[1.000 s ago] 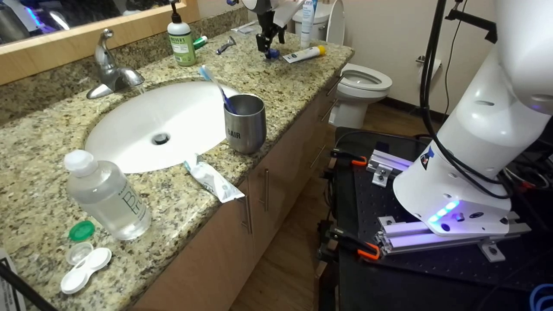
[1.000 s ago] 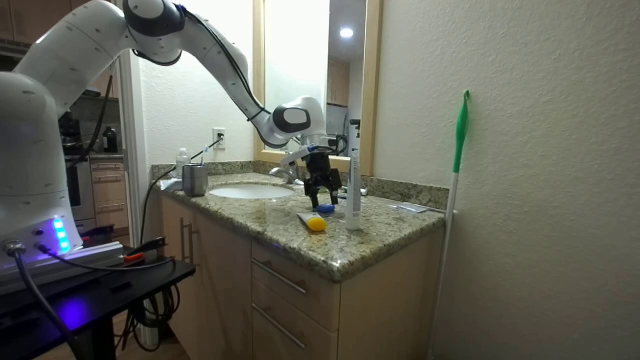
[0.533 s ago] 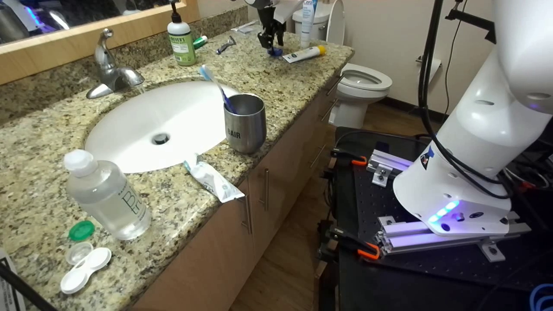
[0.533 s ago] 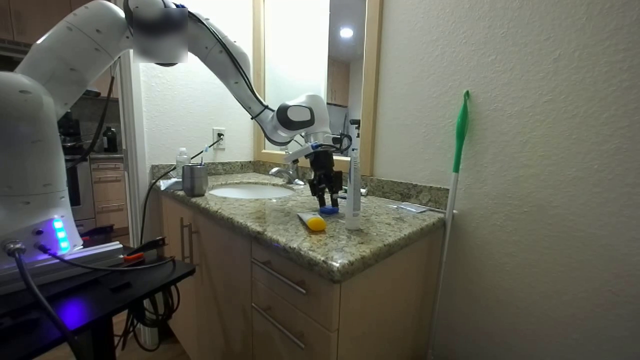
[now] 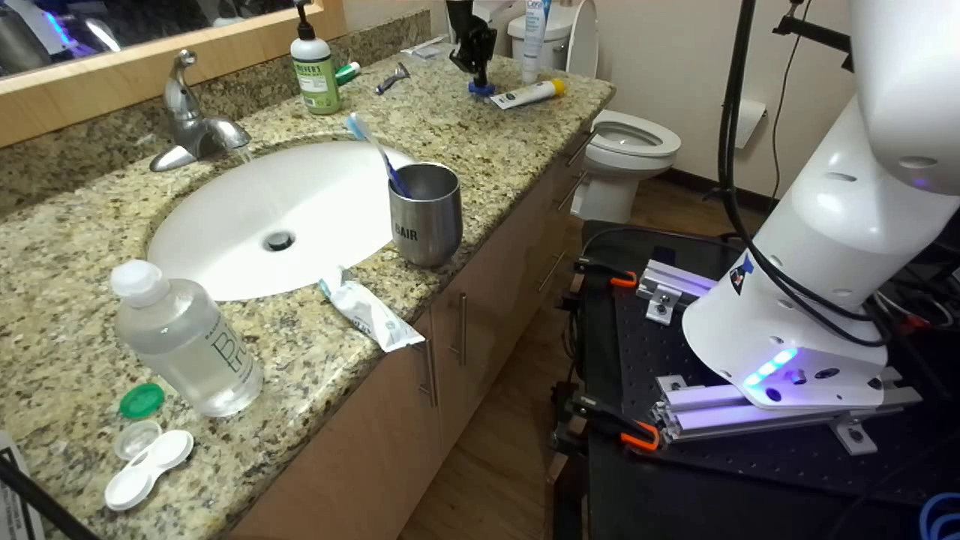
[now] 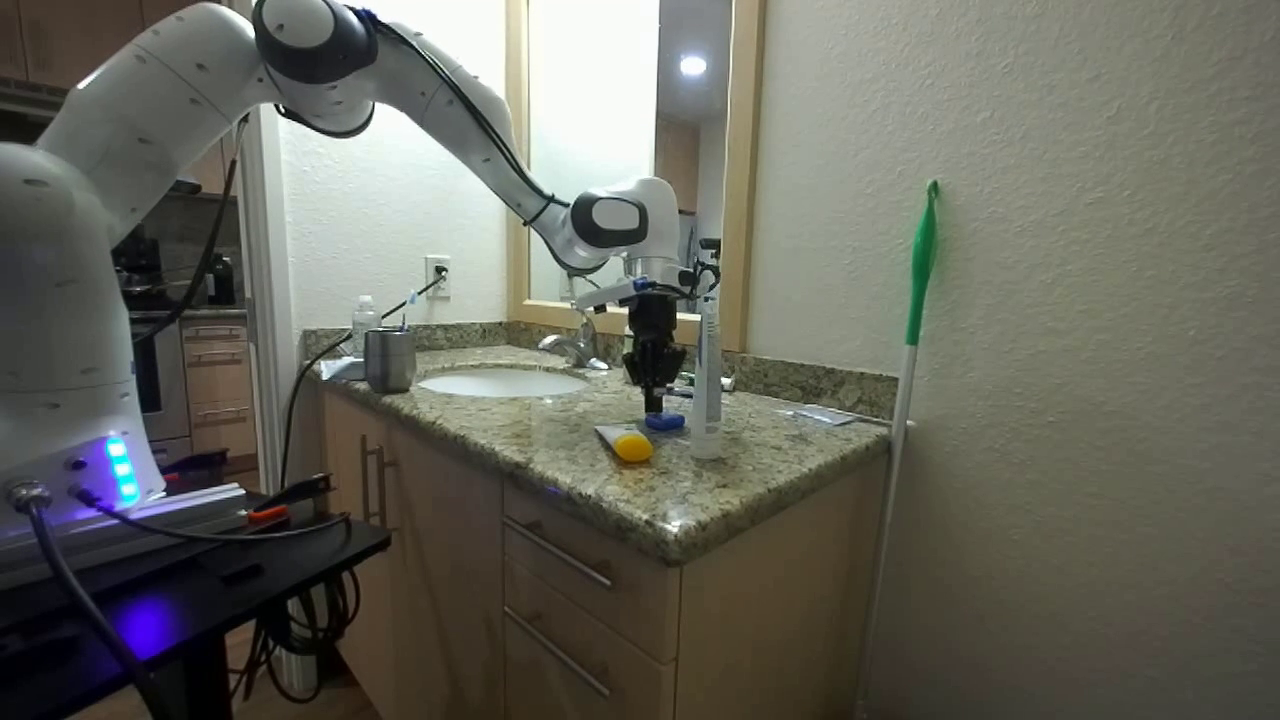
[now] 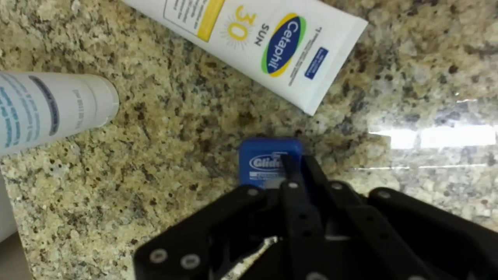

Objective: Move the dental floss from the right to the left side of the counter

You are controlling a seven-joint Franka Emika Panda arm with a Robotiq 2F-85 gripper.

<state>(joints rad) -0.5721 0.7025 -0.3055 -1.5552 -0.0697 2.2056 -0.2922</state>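
Observation:
The dental floss (image 7: 253, 147), a small flat blue container with a white "Glide" label, lies label up at the far part of the granite counter (image 5: 420, 124). My gripper (image 7: 297, 157) is pointing down at it with its jaws shut. In the wrist view one black fingertip overlaps the label near the floss's right edge and the other sits just past that edge. Most of the floss sticks out to one side. I cannot tell whether its edge is pinched. In both exterior views the floss (image 6: 668, 423) rests at the counter surface, right below the gripper (image 6: 654, 408).
A white sunscreen tube (image 7: 288, 50) with a yellow cap lies close by. Beside it stands a tall white tube (image 6: 707, 385). Along the counter are a razor (image 5: 392, 78), a soap bottle (image 5: 316, 79), the sink (image 5: 225, 247), a metal cup (image 5: 425, 225) and a clear bottle (image 5: 199, 360).
The jaws have come together from a spread around the floss. Gripper and floss have both shifted slightly to the right in both exterior views.

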